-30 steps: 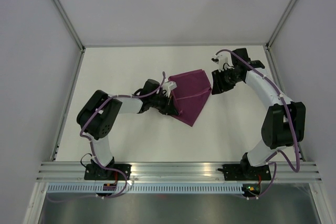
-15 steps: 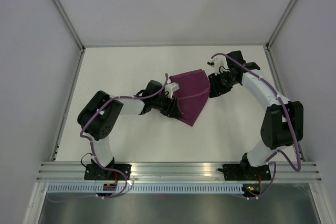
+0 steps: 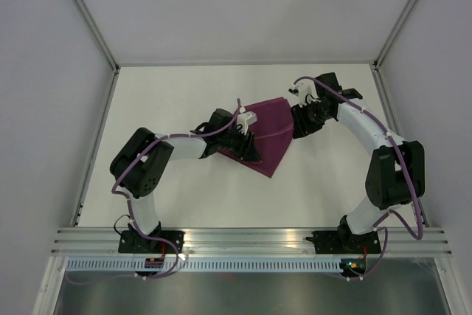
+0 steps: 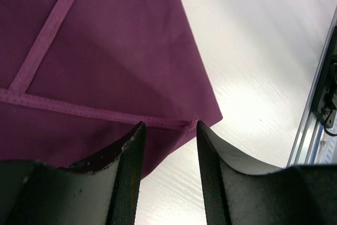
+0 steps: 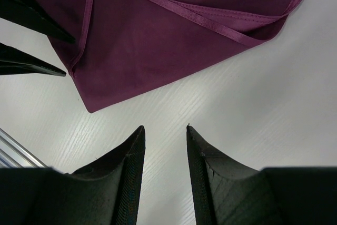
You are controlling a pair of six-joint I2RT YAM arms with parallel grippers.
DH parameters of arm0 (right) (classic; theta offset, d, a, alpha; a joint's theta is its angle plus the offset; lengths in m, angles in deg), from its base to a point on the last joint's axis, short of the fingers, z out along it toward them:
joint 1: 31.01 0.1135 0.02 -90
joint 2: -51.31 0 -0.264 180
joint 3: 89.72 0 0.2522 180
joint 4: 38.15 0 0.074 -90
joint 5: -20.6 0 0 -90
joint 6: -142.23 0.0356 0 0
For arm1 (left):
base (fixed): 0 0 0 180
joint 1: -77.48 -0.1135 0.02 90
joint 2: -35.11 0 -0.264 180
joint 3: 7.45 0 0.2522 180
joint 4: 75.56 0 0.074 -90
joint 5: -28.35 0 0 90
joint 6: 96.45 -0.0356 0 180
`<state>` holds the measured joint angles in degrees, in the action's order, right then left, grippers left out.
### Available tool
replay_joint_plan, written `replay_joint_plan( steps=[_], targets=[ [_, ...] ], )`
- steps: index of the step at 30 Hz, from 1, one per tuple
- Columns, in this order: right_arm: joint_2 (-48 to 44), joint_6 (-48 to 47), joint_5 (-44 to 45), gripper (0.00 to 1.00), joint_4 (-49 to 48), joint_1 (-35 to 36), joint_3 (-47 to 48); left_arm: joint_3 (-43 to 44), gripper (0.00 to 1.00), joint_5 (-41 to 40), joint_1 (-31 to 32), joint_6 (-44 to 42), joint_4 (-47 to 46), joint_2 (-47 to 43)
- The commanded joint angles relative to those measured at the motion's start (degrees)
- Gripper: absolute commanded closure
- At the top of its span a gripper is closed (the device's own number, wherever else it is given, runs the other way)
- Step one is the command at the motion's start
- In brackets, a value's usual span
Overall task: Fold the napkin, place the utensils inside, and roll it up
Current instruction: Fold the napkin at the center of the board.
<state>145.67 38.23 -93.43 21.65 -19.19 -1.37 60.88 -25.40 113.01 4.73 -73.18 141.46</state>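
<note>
The plum-purple napkin (image 3: 271,132) lies folded on the white table (image 3: 169,101), between my two arms. My left gripper (image 3: 248,145) is at its left edge and stands open. In the left wrist view the napkin (image 4: 105,51) fills the upper left, and one hemmed corner lies flat just beyond my left gripper (image 4: 169,124). My right gripper (image 3: 299,125) is at the napkin's right edge, open over bare table. In its own view, the right gripper (image 5: 165,127) sits just short of the napkin (image 5: 174,35). No utensils are in view.
An aluminium rail (image 3: 251,237) runs along the near table edge and also shows in the left wrist view as a rail (image 4: 321,104). Grey walls close the table in at the back and sides. The left gripper's dark fingers (image 5: 29,17) show in the right wrist view.
My left gripper has opened and let go of the napkin's edge, shifting slightly right. My right gripper has moved left, closer to the napkin, and stays open.
</note>
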Motion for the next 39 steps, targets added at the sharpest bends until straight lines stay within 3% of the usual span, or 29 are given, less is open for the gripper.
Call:
replay_joint_plan(
  steps=[1, 13, 23, 32, 39],
  targets=[
    [0.4, -0.2, 1.4, 0.57, -1.1, 0.3, -0.5, 3.4, 0.5, 1.8, 1.0, 0.2, -0.6, -0.2],
    [3.2, 0.7, 1.8, 0.57, -2.8, 0.5, -0.8, 3.9, 0.51, -0.1, 3.1, 3.8, -5.1, 5.0],
    [13.2, 4.0, 4.3, 0.58, -5.7, 1.4, 1.5, 3.9, 0.51, -3.5, 5.2, 7.6, -8.3, 8.0],
    [20.8, 5.1, 8.7, 0.59, -7.0, 2.4, 5.2, 3.0, 0.49, -9.3, 7.2, 12.4, -11.2, 8.3],
    [27.2, 4.6, 10.9, 0.59, -5.7, 3.3, 12.2, 1.9, 0.48, -20.4, 10.1, 18.6, -14.3, 8.4]
  ],
)
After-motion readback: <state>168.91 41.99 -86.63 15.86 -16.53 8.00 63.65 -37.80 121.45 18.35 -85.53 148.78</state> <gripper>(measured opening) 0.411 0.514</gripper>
